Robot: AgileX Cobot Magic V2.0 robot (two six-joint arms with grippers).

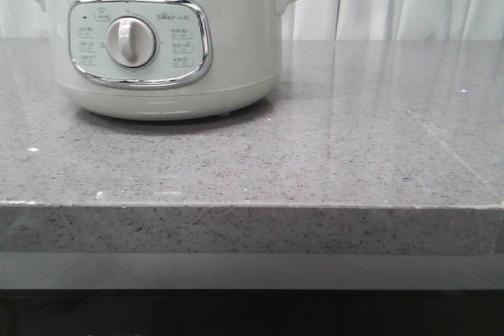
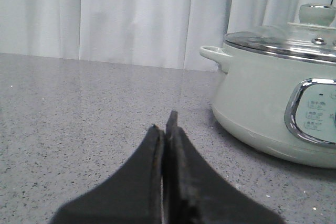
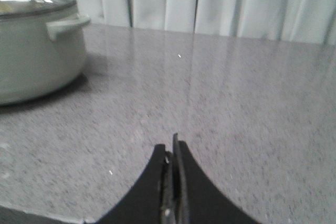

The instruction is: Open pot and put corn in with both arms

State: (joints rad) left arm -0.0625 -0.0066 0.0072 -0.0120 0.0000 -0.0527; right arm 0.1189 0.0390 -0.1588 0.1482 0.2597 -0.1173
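Both grippers closed [image 2: 166, 129] [image 3: 173, 153], pot [image 1: 161, 37] dial facing camera

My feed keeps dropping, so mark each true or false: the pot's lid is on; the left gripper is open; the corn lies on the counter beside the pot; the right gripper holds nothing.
The pot has its glass lid on: true.
The left gripper is open: false, its jaws are closed together.
The corn lies on the counter beside the pot: false, no corn shows in any view.
The right gripper holds nothing: true.
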